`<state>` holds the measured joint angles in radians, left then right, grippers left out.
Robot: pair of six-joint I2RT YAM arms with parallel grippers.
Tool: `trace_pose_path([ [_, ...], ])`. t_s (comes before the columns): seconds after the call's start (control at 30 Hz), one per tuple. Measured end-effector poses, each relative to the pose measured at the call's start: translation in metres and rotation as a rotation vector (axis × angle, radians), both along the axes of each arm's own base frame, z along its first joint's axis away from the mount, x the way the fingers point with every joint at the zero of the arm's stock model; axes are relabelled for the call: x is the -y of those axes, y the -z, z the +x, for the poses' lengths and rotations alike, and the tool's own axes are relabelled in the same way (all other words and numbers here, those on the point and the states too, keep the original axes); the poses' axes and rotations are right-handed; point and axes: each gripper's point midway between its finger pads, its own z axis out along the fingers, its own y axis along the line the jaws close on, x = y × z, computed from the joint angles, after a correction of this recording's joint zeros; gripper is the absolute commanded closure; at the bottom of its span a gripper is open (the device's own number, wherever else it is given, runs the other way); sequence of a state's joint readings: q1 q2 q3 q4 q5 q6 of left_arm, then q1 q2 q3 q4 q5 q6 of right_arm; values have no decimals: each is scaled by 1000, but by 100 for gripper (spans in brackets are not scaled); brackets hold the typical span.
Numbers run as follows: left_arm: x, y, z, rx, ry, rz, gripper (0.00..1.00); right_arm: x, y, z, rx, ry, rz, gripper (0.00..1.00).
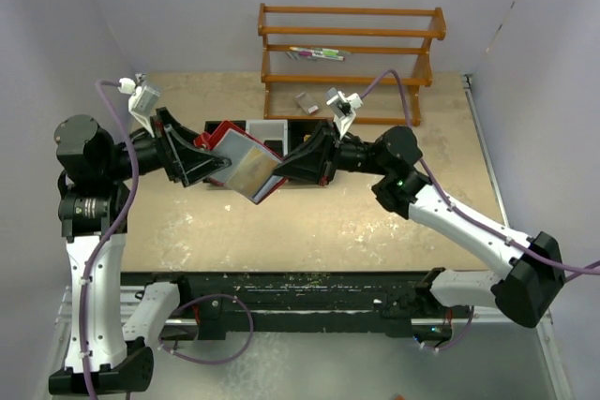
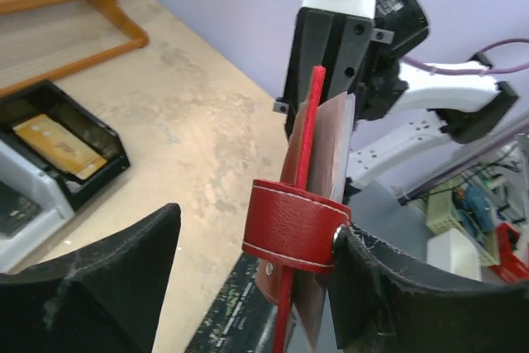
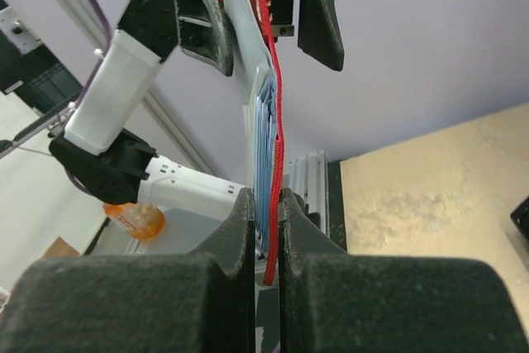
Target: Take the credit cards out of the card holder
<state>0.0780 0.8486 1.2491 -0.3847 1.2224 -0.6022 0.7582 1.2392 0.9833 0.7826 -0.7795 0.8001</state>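
Right gripper (image 3: pixel 264 208) pinched tight on edge of red wallet (image 3: pixel 278 121), held face-up above table (image 1: pixel 328 222). Left gripper (image 2: pixel 256 233) jaws spread, wallet's snap strap (image 2: pixel 293 225) between them, against one finger (image 2: pixel 388 287)

My overhead camera looks down from high behind the near edge onto the desk (image 1: pixel 309 222). The left wrist camera peers close past the left gripper (image 2: pixel 256 241) toward the right arm (image 2: pixel 438 80); the right wrist one mirrors it. All share the red wallet (image 1: pixel 217 133).

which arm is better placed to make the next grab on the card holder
Left: the left gripper stands open around the red card holder, free to close; the right gripper is shut on its opposite edge.
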Motion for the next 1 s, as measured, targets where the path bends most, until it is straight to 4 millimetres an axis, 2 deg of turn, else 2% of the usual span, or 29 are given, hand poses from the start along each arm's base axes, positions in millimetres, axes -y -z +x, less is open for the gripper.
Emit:
trace_pose_path([
  [0.1,-5,12,10,36,-47,50,19,-4,8,8,-42,32,-50,100],
  [0.23,-8,27,16,56,-73,88,6,-9,9,18,-72,77,-85,100],
  [0.4,-9,51,19,25,-62,115,6,-18,8,23,-82,110,-116,100],
  [0.47,-9,58,19,2,-50,116,14,-24,9,23,-81,115,-132,100],
  [0.6,-8,67,21,-30,-29,114,51,-28,13,27,-82,132,-155,100],
  [0.63,-8,68,21,-42,-23,110,58,-28,14,27,-84,132,-159,100],
  [0.7,-5,70,18,-74,12,90,69,-30,18,28,-86,136,-170,94],
  [0.8,-1,68,12,-137,78,37,81,-30,19,25,-96,112,-168,76],
  [0.87,2,66,8,-184,120,-3,85,-28,19,23,-100,88,-154,68],
  [1.0,5,61,0,-271,181,-68,86,-26,18,12,-86,20,-111,64],
])
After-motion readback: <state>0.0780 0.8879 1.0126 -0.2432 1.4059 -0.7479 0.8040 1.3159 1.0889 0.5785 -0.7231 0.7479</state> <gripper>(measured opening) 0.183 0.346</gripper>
